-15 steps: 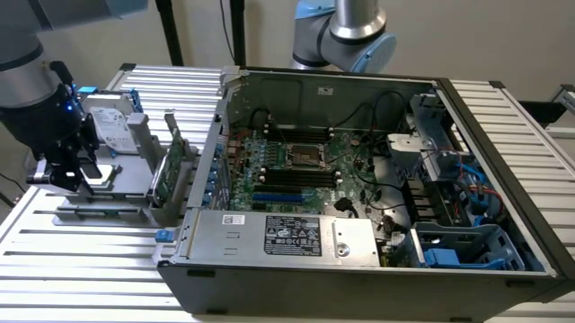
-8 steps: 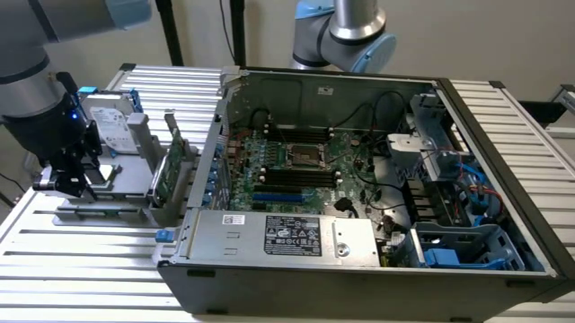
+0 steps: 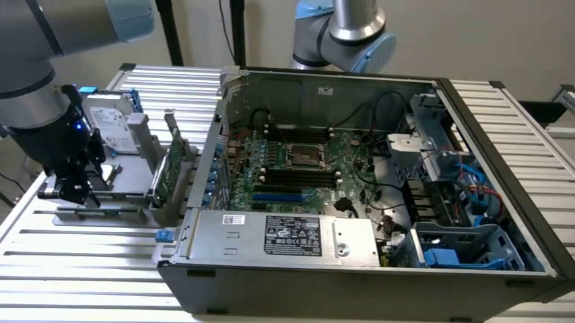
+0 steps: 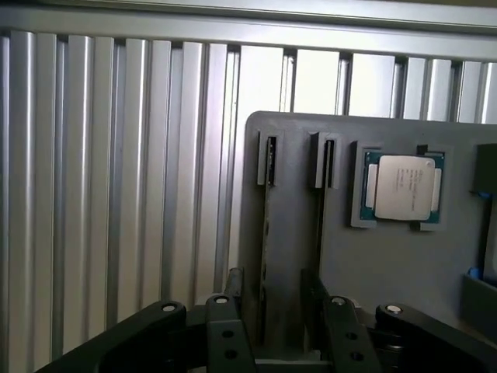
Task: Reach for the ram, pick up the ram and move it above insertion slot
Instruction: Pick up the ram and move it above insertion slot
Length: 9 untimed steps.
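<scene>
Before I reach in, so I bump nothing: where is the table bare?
The table is bare in front of the grey holder, and on the exterior view's right of the computer case. Crowded at the holder: gripper, hard drive, expansion card.

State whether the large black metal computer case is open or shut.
Open. The large black metal computer case has no cover on top, leaving the green motherboard inside exposed in the exterior view.

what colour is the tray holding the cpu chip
Grey holder tray; clearest in the wrist view, under the silver CPU.
</scene>
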{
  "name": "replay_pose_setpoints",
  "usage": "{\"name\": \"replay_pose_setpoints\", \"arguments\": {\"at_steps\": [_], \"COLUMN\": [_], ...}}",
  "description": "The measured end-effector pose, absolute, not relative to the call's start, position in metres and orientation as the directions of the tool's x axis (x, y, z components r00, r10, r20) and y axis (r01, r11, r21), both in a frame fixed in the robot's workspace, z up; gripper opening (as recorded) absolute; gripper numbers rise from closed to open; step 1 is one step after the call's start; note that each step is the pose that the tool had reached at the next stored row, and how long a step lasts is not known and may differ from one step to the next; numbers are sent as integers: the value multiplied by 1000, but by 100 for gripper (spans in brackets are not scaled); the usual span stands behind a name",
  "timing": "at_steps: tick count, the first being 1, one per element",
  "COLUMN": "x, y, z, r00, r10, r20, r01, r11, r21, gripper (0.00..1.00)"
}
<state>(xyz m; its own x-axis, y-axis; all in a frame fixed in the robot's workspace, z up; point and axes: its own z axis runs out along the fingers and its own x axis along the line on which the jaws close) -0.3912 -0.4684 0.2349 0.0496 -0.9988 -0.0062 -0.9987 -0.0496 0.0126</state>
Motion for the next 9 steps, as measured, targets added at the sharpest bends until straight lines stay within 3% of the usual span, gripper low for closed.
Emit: {"name": "replay_pose_setpoints", "arguments": {"at_steps": [9], "x": [-391], "y": [-472], "z": [219], "r00": [26], "r10": [-1000], "r20": [-6], "r01": [-1000], "r11": [-26], "r21": [13], "gripper": [42]}}
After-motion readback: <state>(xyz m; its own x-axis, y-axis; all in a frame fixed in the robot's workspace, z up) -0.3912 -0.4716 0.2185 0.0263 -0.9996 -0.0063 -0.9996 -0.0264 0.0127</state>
